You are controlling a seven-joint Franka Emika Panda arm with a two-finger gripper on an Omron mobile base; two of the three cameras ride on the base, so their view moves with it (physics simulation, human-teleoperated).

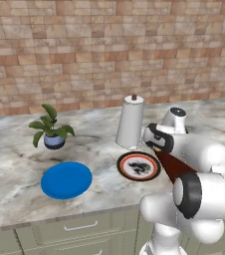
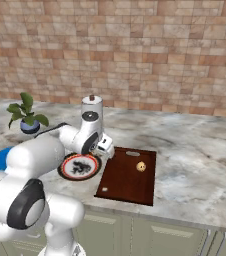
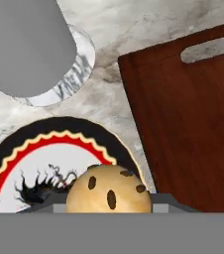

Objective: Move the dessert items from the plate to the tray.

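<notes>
- Nearest you: gripper [image 2: 104,146] sat over the patterned plate's [image 2: 79,166] right edge, w/ a speckled dessert lump [image 3: 108,193] between the jaws; they'd closed in on it from both sides, narrow gap, cookie held above the plate rim
- Just right of that plate, the tray [image 2: 127,175] lay flat on the counter [image 2: 200,160]; 2nd dessert lump [image 2: 141,166] already sat on it, towards the far right; pale dot near its front-left corner
- Blue plate [image 1: 66,180] was further left, well apart
- Behind: grey canister [image 1: 130,121] upright, just beyond the patterned plate; potted plant [image 1: 51,129] far left; brick wall [image 1: 84,45] at back
</notes>
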